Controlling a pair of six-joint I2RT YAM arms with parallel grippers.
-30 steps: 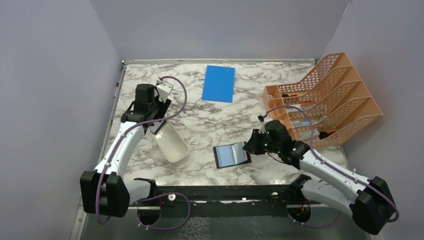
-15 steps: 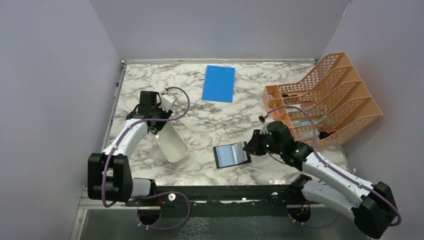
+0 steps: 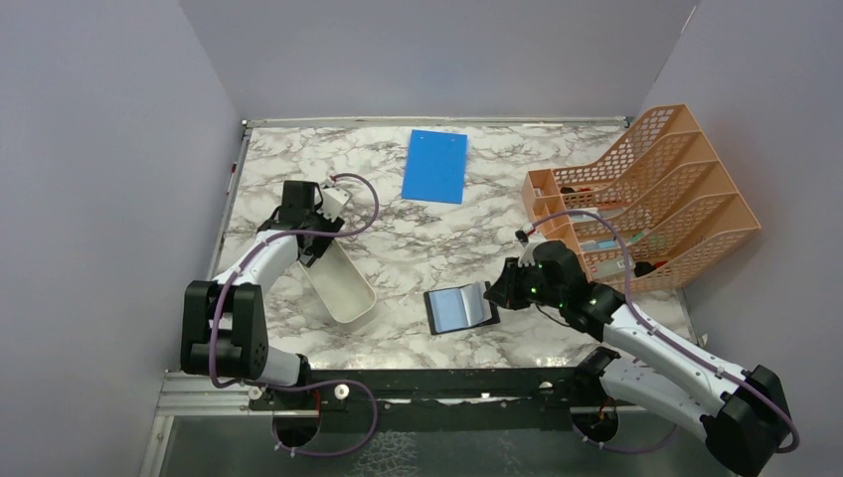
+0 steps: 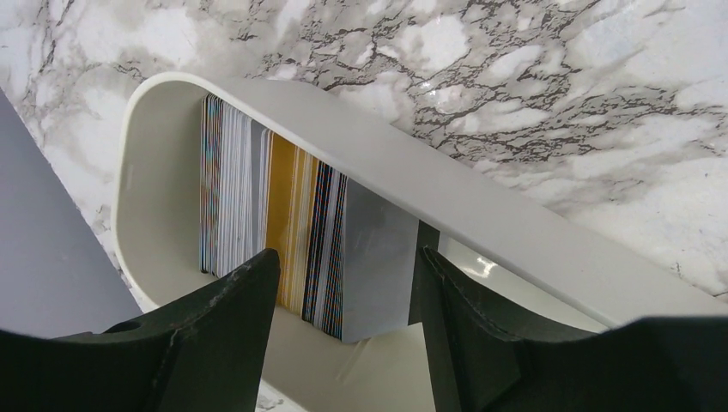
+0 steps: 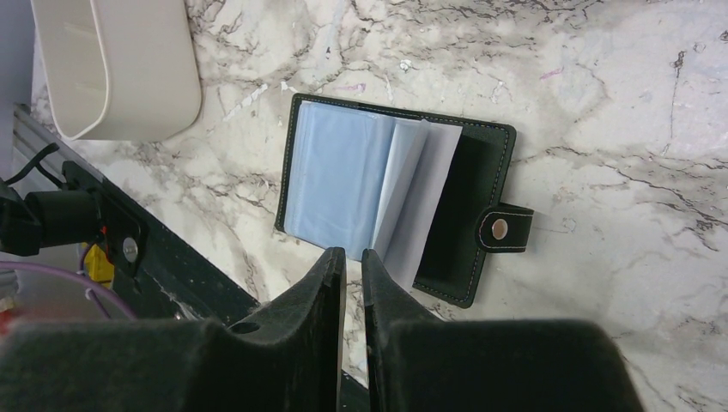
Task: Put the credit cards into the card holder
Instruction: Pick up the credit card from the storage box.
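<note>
So the count was: one white tray (image 4: 481, 206), one black card holder (image 5: 343, 172), one blue board (image 3: 435, 166) and one orange rack (image 3: 656, 189), all on the marble table (image 3: 418, 238). The credit cards (image 4: 283, 232) stood on edge in a tight pack at one end of the tray. There were too many to count, mostly silver and dark edges, with one gold band in the middle. The left claw (image 4: 345, 257) hung over them spread wide, one finger on each side of the pack, gripping nothing. The card holder lay open flat near the right arm, blue pockets up, one snap tab (image 5: 498, 227) sticking out. The right claw (image 5: 353, 256) sat at its edge, pinched nearly closed, with nothing visible between the fingers.
</note>
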